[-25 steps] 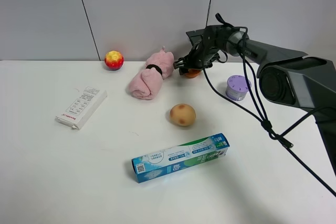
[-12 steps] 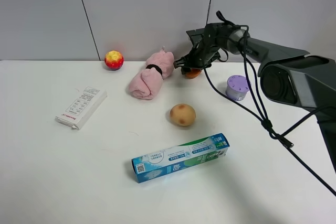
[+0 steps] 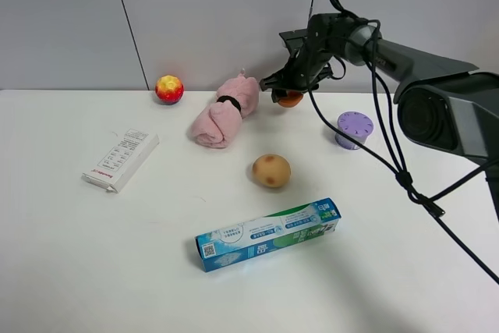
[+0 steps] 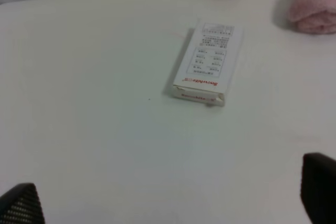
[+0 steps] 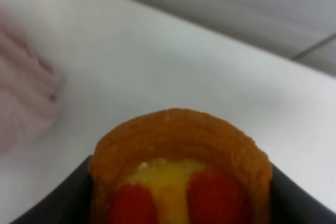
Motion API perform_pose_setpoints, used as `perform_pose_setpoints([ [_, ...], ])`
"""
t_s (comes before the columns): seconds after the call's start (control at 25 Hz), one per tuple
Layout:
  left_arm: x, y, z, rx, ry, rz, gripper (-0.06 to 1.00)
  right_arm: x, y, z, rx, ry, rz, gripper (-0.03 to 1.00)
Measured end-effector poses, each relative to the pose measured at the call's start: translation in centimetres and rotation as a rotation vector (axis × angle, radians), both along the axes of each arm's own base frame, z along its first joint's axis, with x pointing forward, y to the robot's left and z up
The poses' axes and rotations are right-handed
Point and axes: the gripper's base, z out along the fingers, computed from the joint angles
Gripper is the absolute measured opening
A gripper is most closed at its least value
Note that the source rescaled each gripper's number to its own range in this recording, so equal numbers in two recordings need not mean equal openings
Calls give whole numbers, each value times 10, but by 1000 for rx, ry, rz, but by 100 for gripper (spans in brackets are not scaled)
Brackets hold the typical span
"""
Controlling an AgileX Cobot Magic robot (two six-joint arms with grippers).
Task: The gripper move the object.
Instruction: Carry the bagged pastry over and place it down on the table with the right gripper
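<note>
The orange-brown toy tart [image 3: 290, 100] is held in my right gripper [image 3: 286, 93] at the back of the table, lifted a little above the surface, right of the pink towel. In the right wrist view the tart [image 5: 181, 171] fills the frame between the black fingers [image 5: 58, 200], with its fluted crust, yellow top and red dots showing. My left gripper [image 4: 168, 203] is open and empty; only its two black fingertips [image 4: 320, 184] show at the picture's edge, over bare table near the white box.
A rolled pink towel [image 3: 226, 111], a red-and-yellow ball [image 3: 169, 89], a white box [image 3: 122, 159], a tan bun-like ball [image 3: 271, 171], a blue-green toothpaste box [image 3: 267, 233] and a purple round container [image 3: 354, 129] lie on the white table [image 3: 93, 271]. Black cables trail at the right.
My right gripper has risen with the tart, lifting it off the table and slightly toward the back wall. Nothing else has moved.
</note>
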Motion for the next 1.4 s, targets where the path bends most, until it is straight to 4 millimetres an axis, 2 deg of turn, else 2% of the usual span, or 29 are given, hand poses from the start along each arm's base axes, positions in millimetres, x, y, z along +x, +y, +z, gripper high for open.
perform_pose_setpoints([
  [0.16, 0, 0, 0, 0, 0, 0, 100, -9, -3, 30, -3, 24, -12, 0],
  [0.32, 0, 0, 0, 0, 0, 0, 100, -19, -7, 71, -7, 1, -12, 0],
  [0.56, 0, 0, 0, 0, 0, 0, 100, -43, -14, 124, -8, 24, -13, 0],
  [0.76, 0, 0, 0, 0, 0, 0, 100, -56, -26, 150, -21, 39, -38, 0],
  [1.12, 0, 0, 0, 0, 0, 0, 100, -74, -39, 198, -15, -58, -61, 0],
  [1.24, 0, 0, 0, 0, 0, 0, 100, -84, -42, 203, -17, -50, -61, 0],
  [1.4, 0, 0, 0, 0, 0, 0, 100, -102, -49, 194, -60, 13, -63, 0],
])
